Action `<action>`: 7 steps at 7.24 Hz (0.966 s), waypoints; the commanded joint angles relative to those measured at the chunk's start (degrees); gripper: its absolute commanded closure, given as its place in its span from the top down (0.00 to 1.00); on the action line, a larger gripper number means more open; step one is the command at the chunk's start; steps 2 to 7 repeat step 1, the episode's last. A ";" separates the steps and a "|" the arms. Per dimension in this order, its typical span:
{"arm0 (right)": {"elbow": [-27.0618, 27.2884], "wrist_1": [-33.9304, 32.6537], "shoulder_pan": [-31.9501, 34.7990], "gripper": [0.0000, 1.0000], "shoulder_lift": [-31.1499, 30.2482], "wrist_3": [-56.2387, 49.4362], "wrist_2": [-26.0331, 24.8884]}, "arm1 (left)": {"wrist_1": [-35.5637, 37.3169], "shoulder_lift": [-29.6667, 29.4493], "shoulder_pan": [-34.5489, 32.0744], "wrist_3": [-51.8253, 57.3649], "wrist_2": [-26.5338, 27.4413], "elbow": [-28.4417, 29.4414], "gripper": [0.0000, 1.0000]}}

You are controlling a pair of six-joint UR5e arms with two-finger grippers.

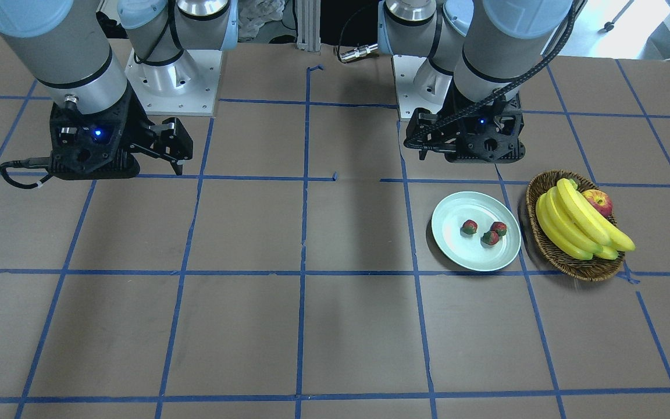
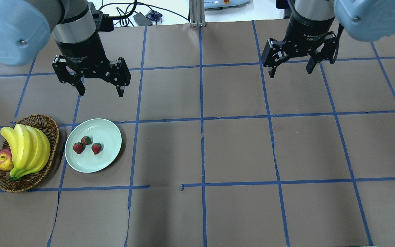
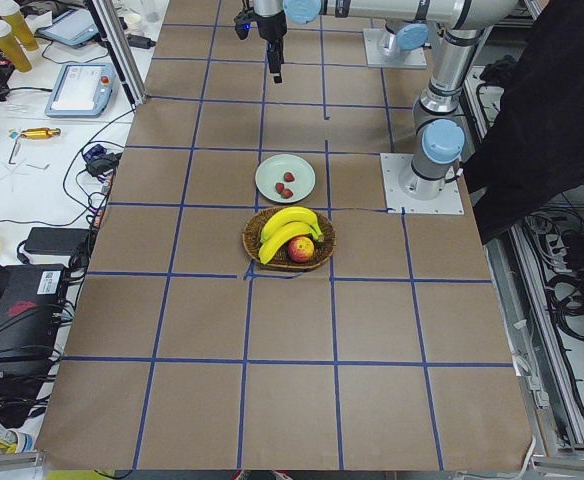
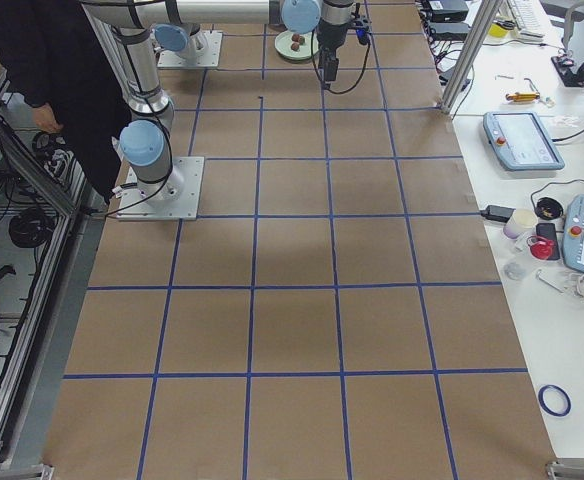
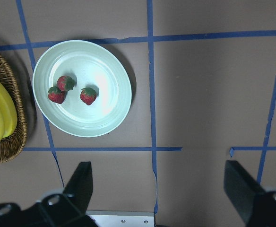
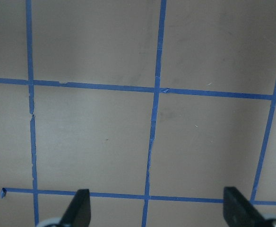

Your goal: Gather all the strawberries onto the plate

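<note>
Now all three strawberries lie inside the plate, none on the table. Two of them touch each other on the side of the plate toward the basket, and the third sits just beside that pair, nearer the plate's middle and apart from it. They rest on the flat of the plate, away from its rim. The plate stands flat on the robot's left half of the table, with the wicker basket just beside it and a narrow gap between the two rims. A bunch of bananas fills the basket, and an apple is tucked against the bananas on the side away from the plate. The left gripper hangs raised above the table near the plate, its jaws spread wide with nothing between them; its wrist view looks down on the plate and berries, and both fingers show clear of them. The right gripper hangs over the other half of the table, well apart from the plate, jaws likewise spread and empty, with only brown paper and blue tape lines under it.
</note>
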 commanded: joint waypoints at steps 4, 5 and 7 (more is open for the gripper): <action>0.09 0.05 0.01 1.00 0.00 0.00 -0.01 | 0.01 -0.10 -0.02 -0.03 0.12 -0.20 1.00; 0.09 0.05 0.01 1.00 0.00 0.00 -0.01 | 0.01 -0.10 -0.02 -0.03 0.12 -0.20 1.00; 0.09 0.05 0.01 1.00 0.00 0.00 -0.01 | 0.01 -0.10 -0.02 -0.03 0.12 -0.20 1.00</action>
